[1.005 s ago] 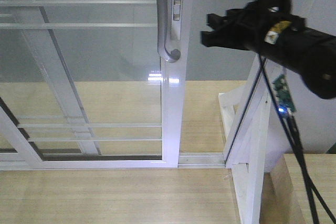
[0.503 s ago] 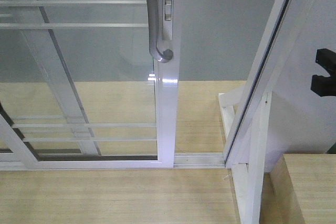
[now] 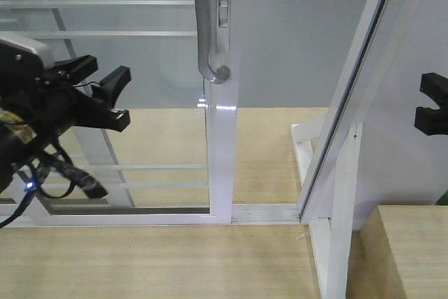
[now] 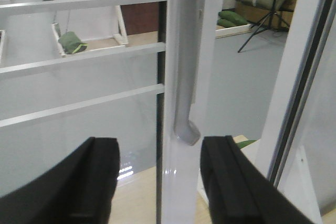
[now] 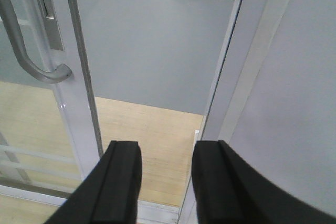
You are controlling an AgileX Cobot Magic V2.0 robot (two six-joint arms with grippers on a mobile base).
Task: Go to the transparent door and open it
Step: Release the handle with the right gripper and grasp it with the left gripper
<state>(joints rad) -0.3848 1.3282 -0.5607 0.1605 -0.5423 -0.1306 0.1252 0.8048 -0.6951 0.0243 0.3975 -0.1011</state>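
Silver curved pull handle (image 4: 181,77) on white-framed clear-glass sliding door (image 3: 222,166), centre view. Left hand (image 4: 160,182) wide open, empty, short of stile. Right hand (image 5: 166,177) open, empty, near jamb (image 3: 353,117). Advice: close on handle low, slide leftward along track (image 3: 269,212).

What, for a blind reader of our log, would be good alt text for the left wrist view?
The open black jaws of the left gripper are still short of the curved silver handle of the white-framed glass door. Horizontal bars cross the glass to the left; grey floor shows beyond.
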